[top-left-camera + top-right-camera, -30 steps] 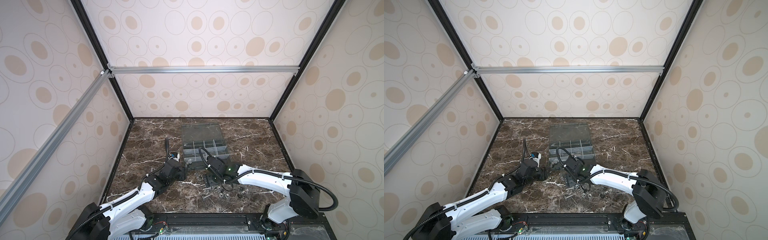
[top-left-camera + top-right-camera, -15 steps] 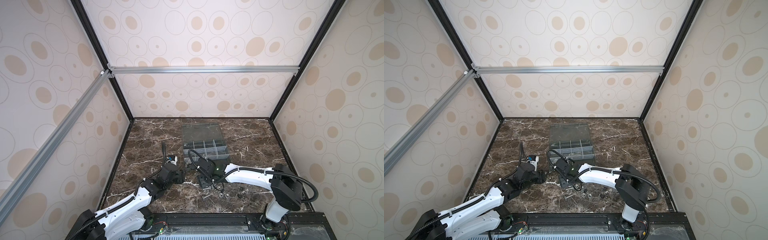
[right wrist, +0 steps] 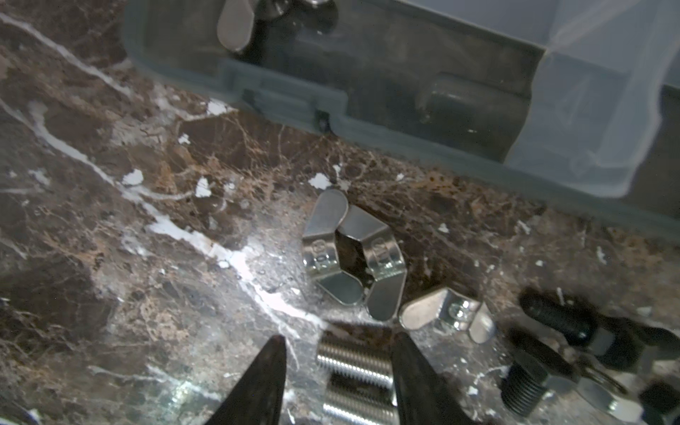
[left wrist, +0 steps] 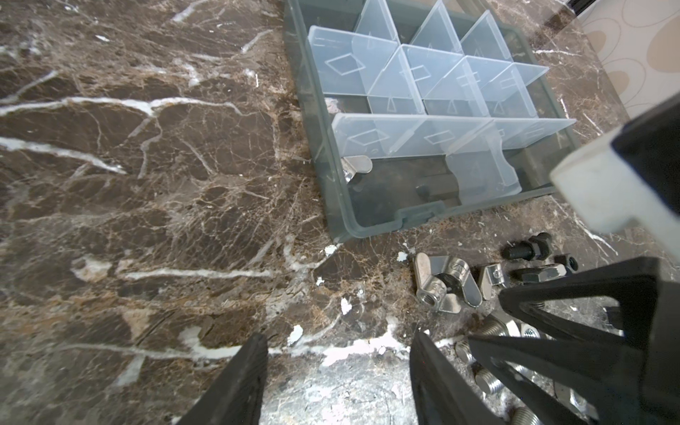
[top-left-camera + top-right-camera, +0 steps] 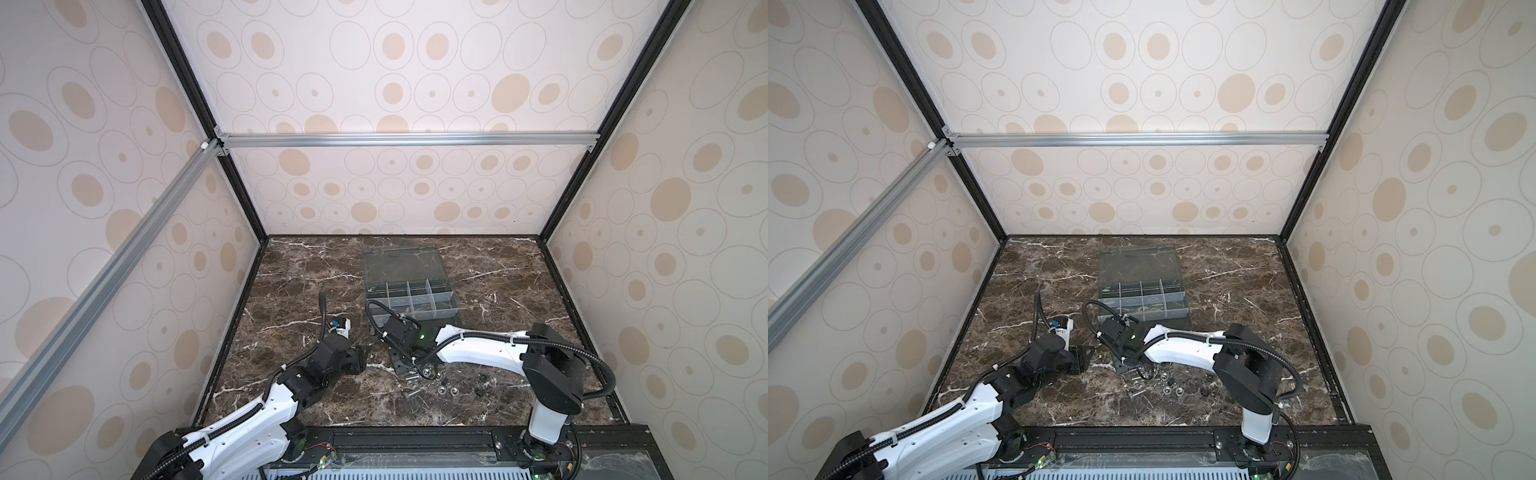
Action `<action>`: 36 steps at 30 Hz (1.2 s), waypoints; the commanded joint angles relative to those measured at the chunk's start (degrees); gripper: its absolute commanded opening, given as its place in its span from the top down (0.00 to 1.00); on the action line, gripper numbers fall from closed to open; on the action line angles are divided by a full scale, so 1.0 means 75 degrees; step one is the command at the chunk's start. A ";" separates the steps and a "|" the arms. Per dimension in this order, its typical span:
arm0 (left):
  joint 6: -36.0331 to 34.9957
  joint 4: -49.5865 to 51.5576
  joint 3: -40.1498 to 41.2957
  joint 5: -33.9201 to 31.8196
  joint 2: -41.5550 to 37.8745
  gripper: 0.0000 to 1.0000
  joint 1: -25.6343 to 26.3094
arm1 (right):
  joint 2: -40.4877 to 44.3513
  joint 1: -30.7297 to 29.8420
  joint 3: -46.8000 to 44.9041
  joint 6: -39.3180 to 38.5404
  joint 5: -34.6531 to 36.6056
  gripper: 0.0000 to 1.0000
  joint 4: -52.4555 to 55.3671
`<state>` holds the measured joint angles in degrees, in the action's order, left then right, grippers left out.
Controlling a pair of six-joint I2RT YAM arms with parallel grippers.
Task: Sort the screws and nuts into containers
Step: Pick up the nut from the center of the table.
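Right wrist view: right gripper [image 3: 338, 335] fingers apart, straddling silver screws [image 3: 353, 362]; left wrist view: left gripper [image 4: 337, 333] fingers apart, empty, above marble tabletop [image 4: 147, 184].

Table top [image 4: 147, 184]: brown stone look w/ white veins, polished, glare patches.
Box [image 4: 368, 224]: smoky grey see-thru plastic, smooth.
Dividers [image 4: 404, 140]: pale frosted plastic, semi-clear.
Wing nuts [image 3: 322, 246]: bright silver metal, mirror-shiny, stamped marks.
Screws [image 3: 355, 358]: silver metal, threaded, glinting.
Bolts [image 3: 559, 320]: black, matt, dull threads.
Right gripper [image 3: 338, 336] fingers [image 3: 265, 382]: matt black plastic.
Arm shells [image 5: 478, 353]: glossy white plastic.
Cables [image 5: 322, 309]: black, ribbed.
Rails [image 5: 407, 139]: bare aluminium, satin.
Walls [image 5: 415, 83]: matt, printed w/ beige ovals.
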<state>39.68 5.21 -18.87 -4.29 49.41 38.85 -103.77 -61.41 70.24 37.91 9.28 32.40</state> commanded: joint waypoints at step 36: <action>0.0148 -0.0150 0.0243 -0.0029 -0.0160 0.36 -0.0164 | -0.1409 0.0282 0.1276 -0.0717 0.0070 0.71 0.0433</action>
<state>39.88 4.75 -17.02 -4.14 48.58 38.24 -112.57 -59.75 78.65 32.88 9.23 34.65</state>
